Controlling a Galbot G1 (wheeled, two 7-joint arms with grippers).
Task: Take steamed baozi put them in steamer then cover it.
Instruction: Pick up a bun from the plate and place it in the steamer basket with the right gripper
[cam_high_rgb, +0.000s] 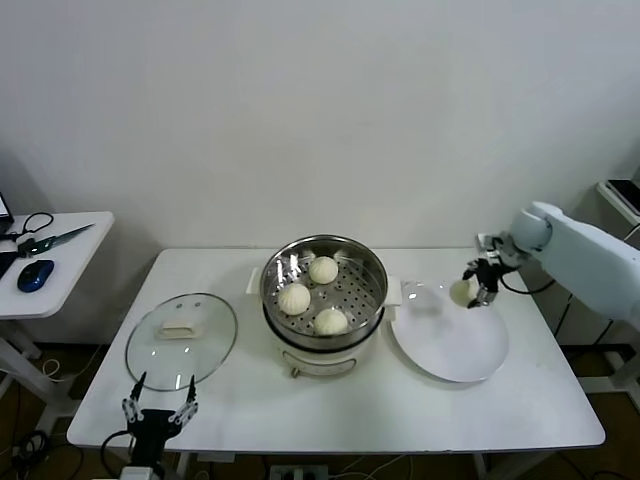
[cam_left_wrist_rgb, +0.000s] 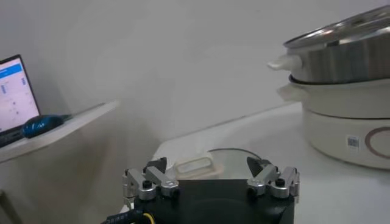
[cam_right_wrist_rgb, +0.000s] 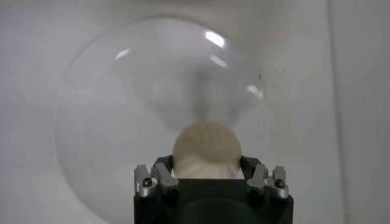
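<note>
While our right gripper (cam_high_rgb: 471, 291) pinches the last baozi (cam_right_wrist_rgb: 206, 148) near the counter's right edge, we squeeze its soft sides gently.

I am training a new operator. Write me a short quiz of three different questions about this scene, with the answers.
1. How many baozi lie in the steamer?
2. True or false: the cover is on the steamer.
3. The right pincer grips what? A) plate B) baozi C) cover

Key
1. Three.
2. False: it lies on the table, to the steamer's left, beyond the open left pincer.
3. B: the fourth baozi, above the white plate.
</note>
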